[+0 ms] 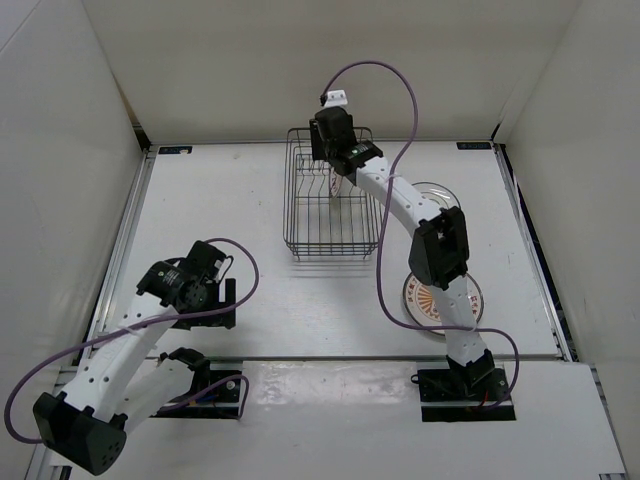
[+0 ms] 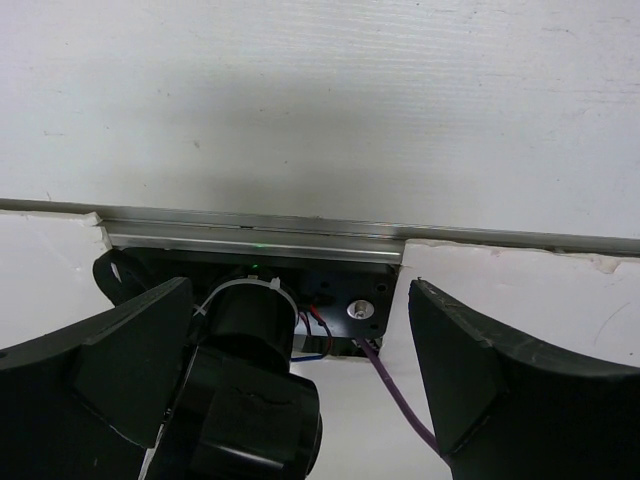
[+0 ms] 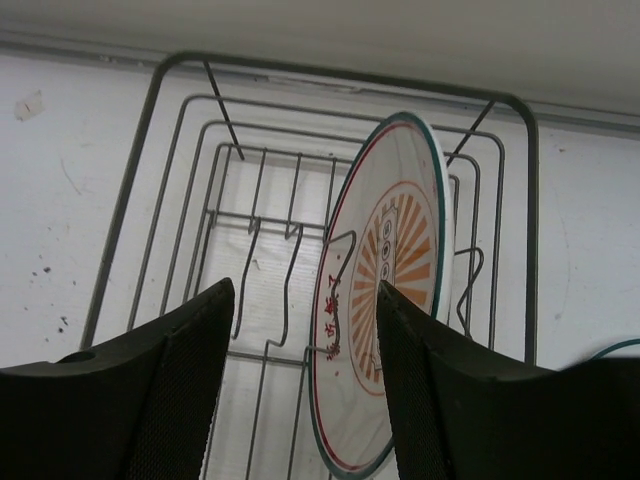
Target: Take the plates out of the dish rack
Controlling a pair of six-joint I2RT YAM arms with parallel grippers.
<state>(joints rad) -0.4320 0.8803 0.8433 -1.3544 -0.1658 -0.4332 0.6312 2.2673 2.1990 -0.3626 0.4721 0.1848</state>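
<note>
The dish rack (image 1: 300, 215) stands at the back middle of the table. My right gripper (image 1: 335, 178) hangs over its far end. In the right wrist view one plate (image 3: 400, 220), white with an orange sunburst and red characters, stands on edge among the rack's (image 3: 160, 100) prongs. My right gripper (image 3: 305, 290) is open, and the plate's lower edge lies between its fingers, close to the right one. Two more plates lie flat on the table: one with orange marks (image 1: 420, 297) and one with a grey ring (image 1: 441, 190), both partly hidden by the right arm. My left gripper (image 2: 300, 300) is open and holds nothing.
The left arm is folded back at the near left, its gripper (image 1: 215, 300) pointing down towards its own base and a purple cable (image 2: 395, 395). White walls enclose the table on three sides. A purple cable (image 1: 385, 80) loops above the rack.
</note>
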